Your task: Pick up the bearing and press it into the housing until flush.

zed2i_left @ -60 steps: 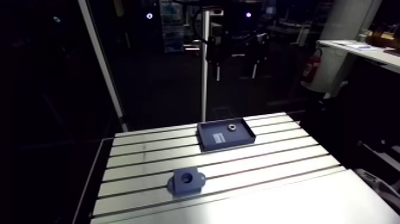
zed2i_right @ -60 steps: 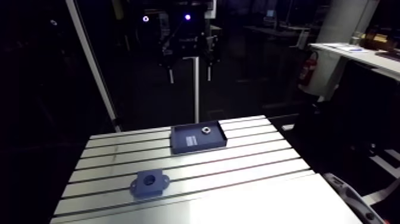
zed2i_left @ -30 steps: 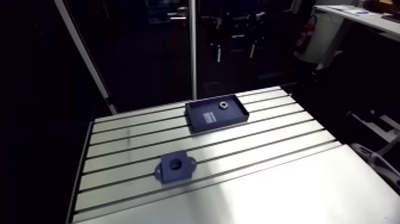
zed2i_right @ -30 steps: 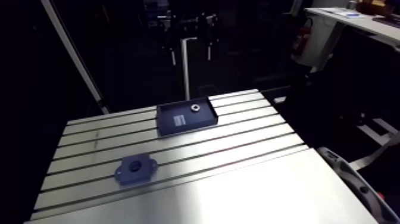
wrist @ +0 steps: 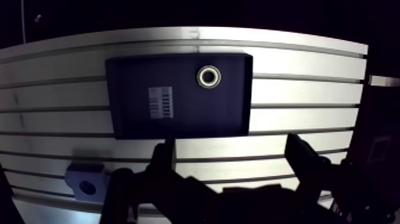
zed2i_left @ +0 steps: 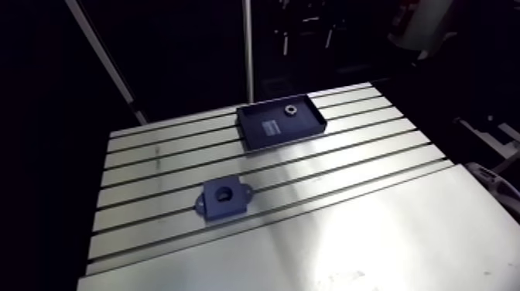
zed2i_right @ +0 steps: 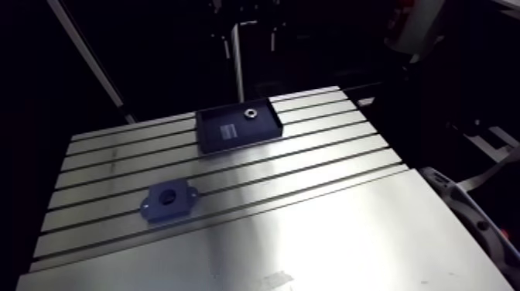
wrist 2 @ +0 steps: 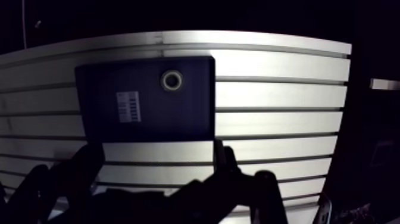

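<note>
Hovering over the worktop (wrist: 309, 65), the hand (wrist: 231, 142) held its two fingers (wrist: 165, 156) spread wide with nothing between them. I judged the step in hand to be the reach for the bearing (wrist: 209, 75), with no grasp yet made.

The bearing, a small metal ring, lay flat with its hole upward inside a dark tray (wrist: 178, 122), roughly at twelve o'clock ahead of the hand. Within the tray it sat toward one o'clock from the centre, near the far wall and the three o'clock wall but touching neither.

To do this well, the hand would want to centre over the ring before going down, then descend straight. The far wall was the closer of the two, so closing along the nine-to-three line looked the safer choice. That would put one finger in the gap beside the three o'clock wall. The ring sat low, so the fingertips would need to reach almost to the tray floor and close on its outer rim evenly. That should keep it level for a square entry later.

A white label (wrist: 159, 102) lay on the tray floor at about eight o'clock from the bearing, apart from it and no hindrance.

The housing (zed2i_left: 224, 199), a blue block with an empty round hole and two ears, stood on the worktop at about seven o'clock from the tray, well apart from it. Between the two there were only the worktop's long slots (zed2i_left: 333, 166). On the way down to the bearing only the tray's low walls were a worry.
</note>
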{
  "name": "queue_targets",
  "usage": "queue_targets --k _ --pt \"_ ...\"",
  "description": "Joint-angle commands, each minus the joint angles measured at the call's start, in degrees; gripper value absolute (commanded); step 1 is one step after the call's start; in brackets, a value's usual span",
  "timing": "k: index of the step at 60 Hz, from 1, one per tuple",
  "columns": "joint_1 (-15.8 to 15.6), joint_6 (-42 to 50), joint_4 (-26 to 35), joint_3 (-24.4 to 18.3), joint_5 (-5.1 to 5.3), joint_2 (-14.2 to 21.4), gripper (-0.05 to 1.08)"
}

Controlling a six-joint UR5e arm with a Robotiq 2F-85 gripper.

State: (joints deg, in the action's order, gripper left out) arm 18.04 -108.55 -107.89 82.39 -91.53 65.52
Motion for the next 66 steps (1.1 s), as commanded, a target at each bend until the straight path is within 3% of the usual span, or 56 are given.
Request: queue_targets --k 1,45,66 --pt "-0.1 0.4 -1.5 -1.1 -0.35 -3.0 0.01" --pt "-2.0 2.1 -5.2 -0.7 -0.71 -7.8 0.02" --pt "-1.9 2.1 -5.3 -1.4 -0.62 -9.6 0.18"
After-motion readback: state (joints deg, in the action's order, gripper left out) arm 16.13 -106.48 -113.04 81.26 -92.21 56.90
